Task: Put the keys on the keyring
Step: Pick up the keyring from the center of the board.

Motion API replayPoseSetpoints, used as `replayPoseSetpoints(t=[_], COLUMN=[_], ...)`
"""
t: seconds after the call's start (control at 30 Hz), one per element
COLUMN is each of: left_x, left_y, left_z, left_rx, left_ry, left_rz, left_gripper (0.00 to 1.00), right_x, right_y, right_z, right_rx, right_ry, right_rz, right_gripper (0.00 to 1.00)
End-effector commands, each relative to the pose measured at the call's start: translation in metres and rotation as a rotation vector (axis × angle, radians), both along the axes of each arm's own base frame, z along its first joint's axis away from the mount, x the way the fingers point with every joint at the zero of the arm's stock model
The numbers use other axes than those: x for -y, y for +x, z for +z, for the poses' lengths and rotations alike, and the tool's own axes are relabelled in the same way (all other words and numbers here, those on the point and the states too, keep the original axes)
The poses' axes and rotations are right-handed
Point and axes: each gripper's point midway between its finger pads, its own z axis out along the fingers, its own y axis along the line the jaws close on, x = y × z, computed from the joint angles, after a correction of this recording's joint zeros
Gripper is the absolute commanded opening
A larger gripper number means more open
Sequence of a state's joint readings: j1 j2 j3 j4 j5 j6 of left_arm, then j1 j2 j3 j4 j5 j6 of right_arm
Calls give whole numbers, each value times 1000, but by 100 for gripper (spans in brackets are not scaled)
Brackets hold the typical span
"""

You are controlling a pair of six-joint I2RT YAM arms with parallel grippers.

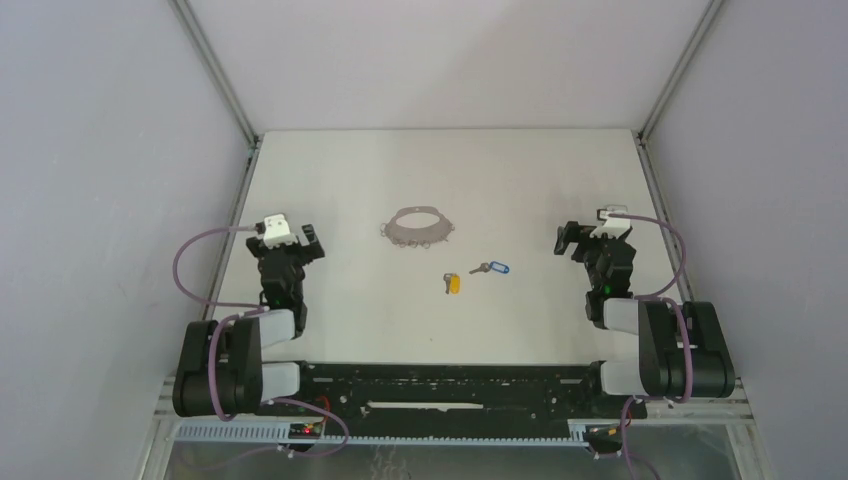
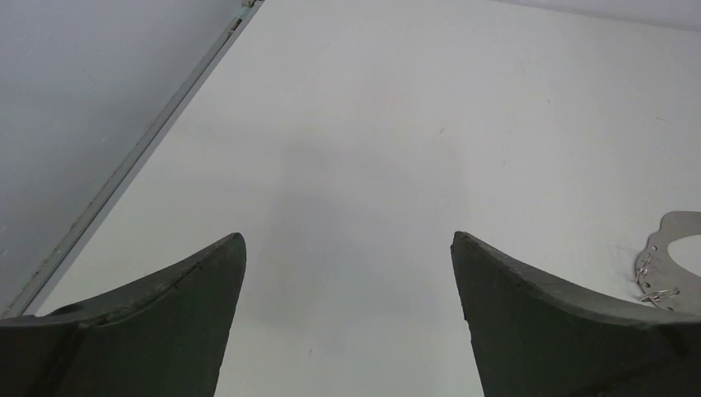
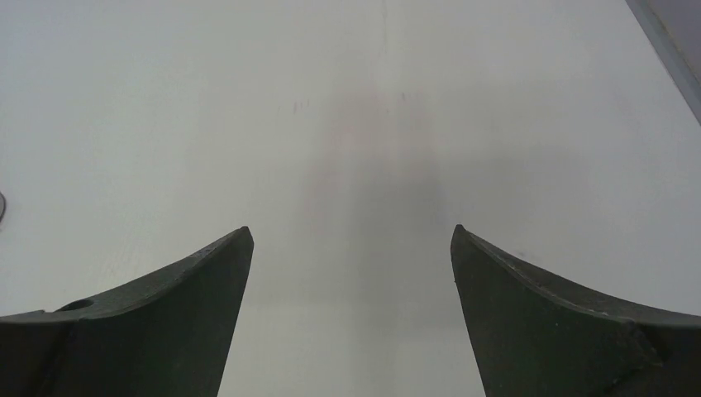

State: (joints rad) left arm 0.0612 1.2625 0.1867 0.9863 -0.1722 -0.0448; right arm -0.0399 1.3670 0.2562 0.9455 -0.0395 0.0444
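The keyring (image 1: 417,228), a thin grey hoop with small metal loops along its near edge, lies flat at the table's middle; part of it shows at the right edge of the left wrist view (image 2: 671,260). Nearer the arms lie two keys: one with a yellow tag (image 1: 452,283) and one with a blue tag (image 1: 491,268). My left gripper (image 1: 308,244) hovers open well to the left of the keyring, nothing between its fingers (image 2: 198,298). My right gripper (image 1: 568,240) stands open to the right of the blue key, empty too. Neither key shows in the wrist views.
The white table (image 1: 340,180) is fenced by grey walls with metal rails at the left (image 1: 238,200) and right (image 1: 655,200). A black rail (image 1: 450,385) with cabling runs along the near edge between the arm bases.
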Motion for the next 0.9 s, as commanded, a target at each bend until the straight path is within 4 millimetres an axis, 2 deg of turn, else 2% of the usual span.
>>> replayPoseSetpoints(t=[0.0,0.17,0.3,0.4,0.5,0.6,0.67,0.73,0.8,0.87], left_x=[-1,4,11,13,18,25,30,34,39,45], left_y=[4,5,6,15,14,7,1,-4,-11,-15], left_z=[17,20,32,49,54,74,85,95,95,94], left_rx=[62,71,60,1,-72,-112,-151,-189,-246,-282], left_ry=[19,29,38,56,89,99,102,106,105,109], left_rz=[-6,-39,-86,-107,-153,-199,-233,-264,-297,-341], left_gripper=[100,100,100,100,100,100,100,100,100,100], right_x=[2,2,20,22,11,-14,-34,-42,-66,-98], right_y=[1,2,0,2,1,-4,-9,-16,-21,-23], right_z=[5,6,12,26,50,88,110,121,133,132], right_rx=[20,23,19,1,3,52,83,65,70,41], right_ry=[12,8,19,3,-17,147,365,567,620,566], right_rz=[-14,-22,-154,-177,-198,-101,-2,63,213,355], right_gripper=[100,100,100,100,100,100,100,100,100,100])
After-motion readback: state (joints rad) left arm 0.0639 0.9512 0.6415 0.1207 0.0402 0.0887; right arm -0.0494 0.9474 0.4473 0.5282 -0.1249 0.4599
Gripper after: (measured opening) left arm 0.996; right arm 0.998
